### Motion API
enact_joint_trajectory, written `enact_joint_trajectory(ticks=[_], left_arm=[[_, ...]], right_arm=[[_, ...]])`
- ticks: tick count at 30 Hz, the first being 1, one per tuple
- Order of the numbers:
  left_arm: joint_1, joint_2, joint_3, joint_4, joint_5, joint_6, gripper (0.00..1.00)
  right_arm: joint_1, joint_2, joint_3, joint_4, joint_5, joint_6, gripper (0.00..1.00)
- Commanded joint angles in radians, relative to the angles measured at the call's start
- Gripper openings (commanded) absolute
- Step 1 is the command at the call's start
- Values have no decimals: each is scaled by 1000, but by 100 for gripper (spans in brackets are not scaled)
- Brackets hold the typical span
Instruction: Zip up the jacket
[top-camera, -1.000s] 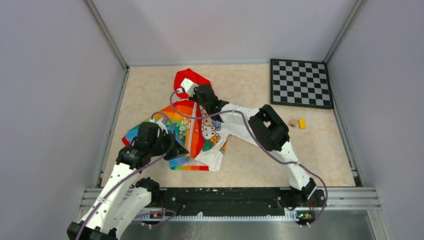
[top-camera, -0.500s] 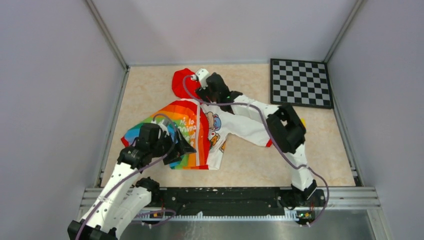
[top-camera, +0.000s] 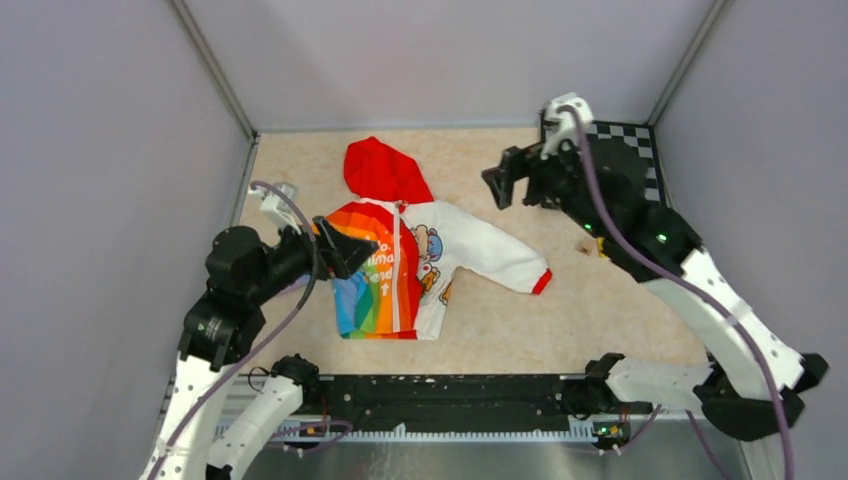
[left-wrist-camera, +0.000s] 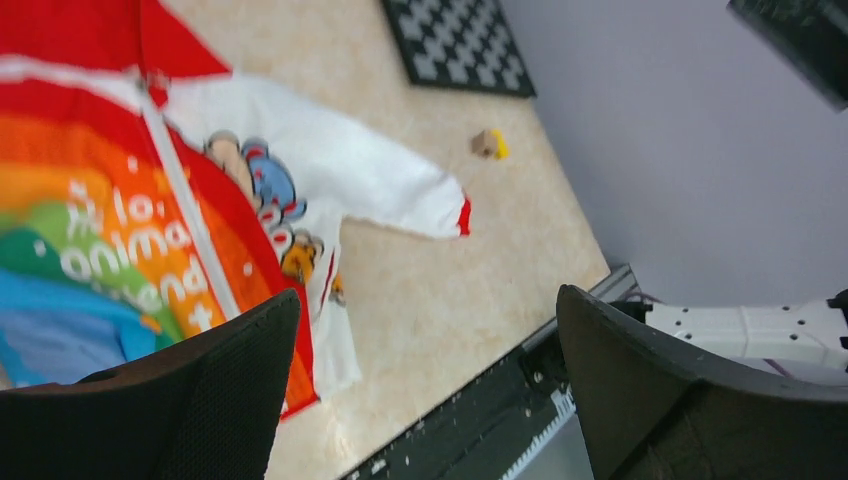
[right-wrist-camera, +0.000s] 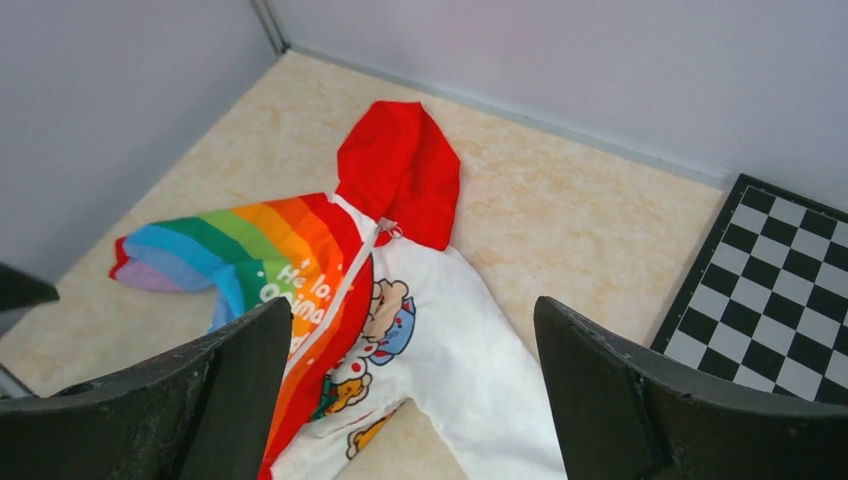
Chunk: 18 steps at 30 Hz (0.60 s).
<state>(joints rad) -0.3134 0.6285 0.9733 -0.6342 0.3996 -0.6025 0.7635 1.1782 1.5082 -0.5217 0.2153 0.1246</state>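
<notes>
The jacket (top-camera: 445, 245) lies flat on the table, red hood (top-camera: 380, 170) toward the back wall, rainbow-striped half on the left, white bear-print half with a red cuff on the right. Its white zip line (right-wrist-camera: 345, 285) runs up to a puller at the neck (right-wrist-camera: 388, 230). My left gripper (top-camera: 358, 252) hovers over the striped side, open and empty; the left wrist view shows the jacket (left-wrist-camera: 120, 230) beyond the left gripper (left-wrist-camera: 428, 295). My right gripper (top-camera: 498, 180) is raised to the jacket's right, open and empty, looking down on the jacket (right-wrist-camera: 430, 340) past the right gripper (right-wrist-camera: 412, 302).
A checkerboard (top-camera: 625, 135) lies at the back right corner, partly behind the right arm. Small yellow and tan blocks (left-wrist-camera: 490, 145) sit right of the white sleeve. Grey walls close in three sides. A black rail (top-camera: 450, 395) runs along the near edge.
Both grippers opened and let go of the jacket. The right arm lifted away to the back right, the left arm rose almost straight up. The jacket now lies spread flat.
</notes>
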Motion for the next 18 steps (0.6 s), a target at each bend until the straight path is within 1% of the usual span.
enact_joint_trajectory(ticks=[1, 5, 8, 13, 18], left_arm=[[-2, 40, 191, 111, -32, 141, 99], [-2, 78, 355, 137, -48, 203, 99], [-3, 89, 451, 156, -73, 247, 99], [-3, 83, 542, 194, -122, 298, 99], [-3, 73, 573, 214, -146, 320, 99]], right_arm=[[3, -182, -14, -129, -37, 48, 89], [3, -338, 5, -85, -32, 46, 90], [3, -396, 39, -83, -9, 30, 90], [3, -440, 52, -77, 30, 16, 91], [3, -521, -34, -8, 78, 14, 91]])
